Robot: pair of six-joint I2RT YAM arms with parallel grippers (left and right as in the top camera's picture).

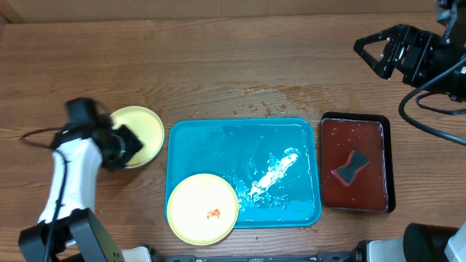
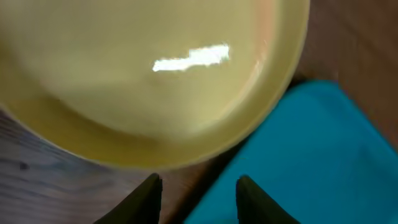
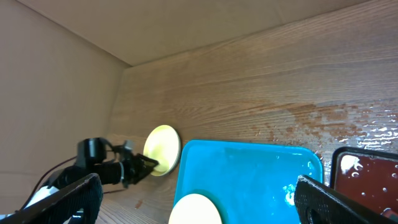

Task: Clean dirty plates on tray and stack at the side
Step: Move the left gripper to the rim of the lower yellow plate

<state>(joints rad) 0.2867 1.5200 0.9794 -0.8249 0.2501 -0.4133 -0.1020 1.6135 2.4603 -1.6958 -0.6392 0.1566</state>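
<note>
Step in hand: stacking at the side.
- Clean plate (image 1: 149, 122): on the table, just left of the tray (image 1: 218, 145). You can't tell whether others lie beneath it.
- Left gripper (image 2: 199, 185): fingers apart, empty.
- Right gripper (image 1: 368, 60): spread wide, far off.
- Next: take the smeared plate (image 1: 202, 207) at the tray's near-left corner.

Left arm (image 1: 69, 171) white-shelled, black left gripper (image 2: 199, 190), black cable (image 1: 36, 135); right arm (image 1: 445, 64), right gripper (image 1: 368, 57) black, cables (image 1: 429, 125) looped.
</note>
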